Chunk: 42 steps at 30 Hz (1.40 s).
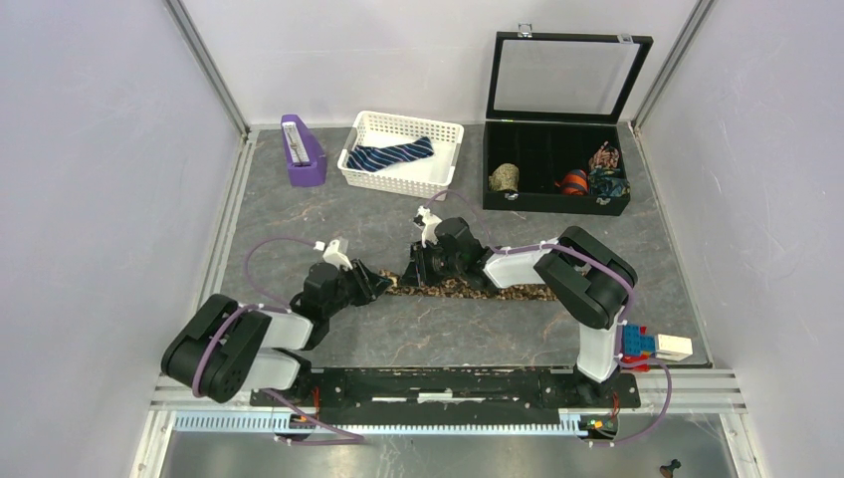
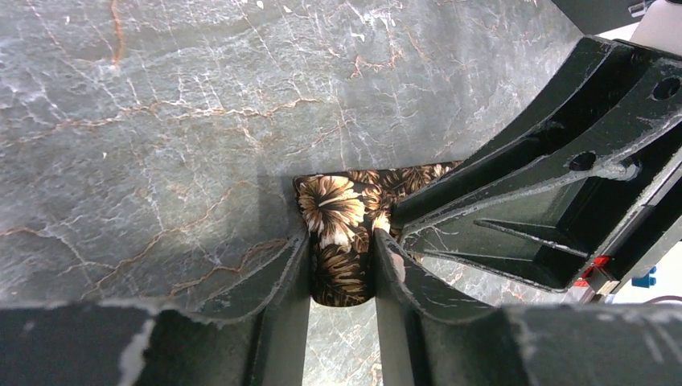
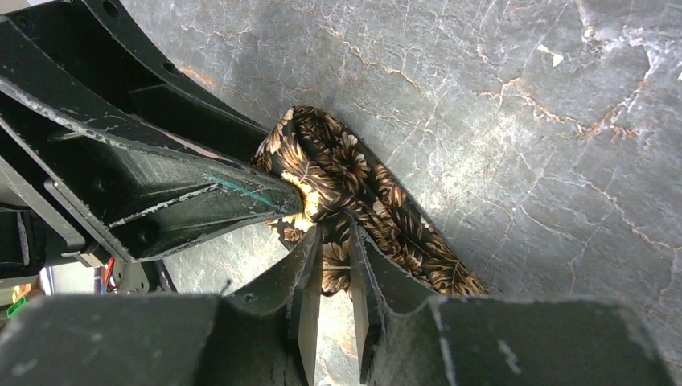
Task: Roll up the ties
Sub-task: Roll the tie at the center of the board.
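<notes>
The brown leaf-print tie lies flat on the marbled table, its strip running off to our right and its left end caught between both our grippers. Our left gripper is closed down on the very tip. Our right gripper pinches the cloth just beside it, jaws nearly together. We judge the two holds sit this close so one can anchor while the other turns the first fold. The navy striped tie waits in the white basket, well apart. Rolled ties sit in the black compartment box — likely this roll's destination.
</notes>
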{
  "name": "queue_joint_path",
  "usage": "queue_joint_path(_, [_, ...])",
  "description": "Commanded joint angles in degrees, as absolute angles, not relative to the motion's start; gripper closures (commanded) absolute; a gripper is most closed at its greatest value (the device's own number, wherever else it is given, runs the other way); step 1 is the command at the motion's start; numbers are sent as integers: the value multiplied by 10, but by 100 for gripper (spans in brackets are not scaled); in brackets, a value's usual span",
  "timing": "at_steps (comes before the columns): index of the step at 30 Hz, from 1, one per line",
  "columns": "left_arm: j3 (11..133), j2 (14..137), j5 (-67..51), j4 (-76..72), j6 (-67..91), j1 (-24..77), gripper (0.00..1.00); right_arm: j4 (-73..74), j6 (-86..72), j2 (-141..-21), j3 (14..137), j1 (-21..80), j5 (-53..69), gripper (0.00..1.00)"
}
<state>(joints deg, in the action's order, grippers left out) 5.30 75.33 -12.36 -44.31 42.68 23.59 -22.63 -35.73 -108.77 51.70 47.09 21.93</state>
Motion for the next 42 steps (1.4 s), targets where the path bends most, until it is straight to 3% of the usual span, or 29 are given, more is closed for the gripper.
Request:
queue_joint_path(1, [47, 790, -157, -545, 444, 235, 65, -239, -350, -1098, 512, 469, 223, 75])
queue_joint_path(6, [47, 814, -167, -581, 447, 235, 84, -235, -350, -1095, 515, 469, 224, 75])
queue_joint_path(13, [61, 748, -132, -481, 425, 236, 95, -223, -346, -1073, 522, 469, 220, 71])
queue_joint_path(22, [107, 561, -41, -225, 354, 250, 97, -222, -353, -1064, 530, 469, 216, 70])
queue_joint_path(42, [173, 517, 72, -90, 321, 266, 98, -246, -394, -1149, 629, 503, 225, 71])
